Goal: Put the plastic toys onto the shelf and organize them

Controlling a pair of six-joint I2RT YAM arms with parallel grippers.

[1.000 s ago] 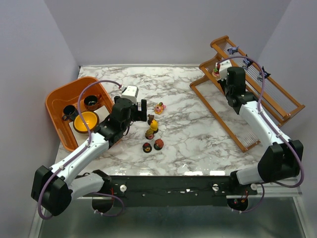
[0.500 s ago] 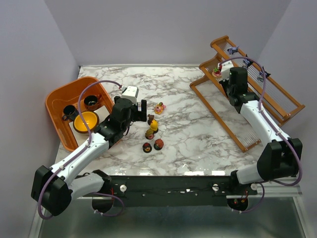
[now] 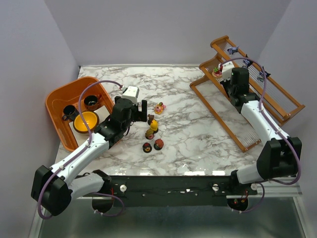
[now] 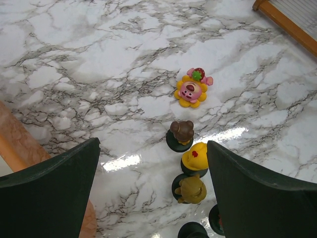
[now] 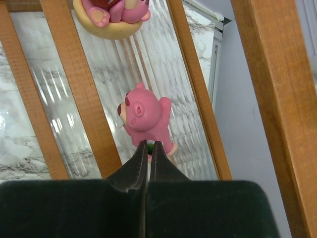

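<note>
Well, half a dozen or so toys (image 3: 152,131) stand mid-desk (image 3: 198,139) under the left tool (image 4: 152,148), its fingers wide apart. Farther right, the right tool (image 5: 149,145) is shut and empty just over a pink bear (image 5: 143,119) at the shelf (image 3: 218,116), beside another pink toy (image 5: 116,15) resting there. Most of the job remains, I'd judge.

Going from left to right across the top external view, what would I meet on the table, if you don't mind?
Orange tub → left claw → cluster of plastic toys → shelf.
</note>
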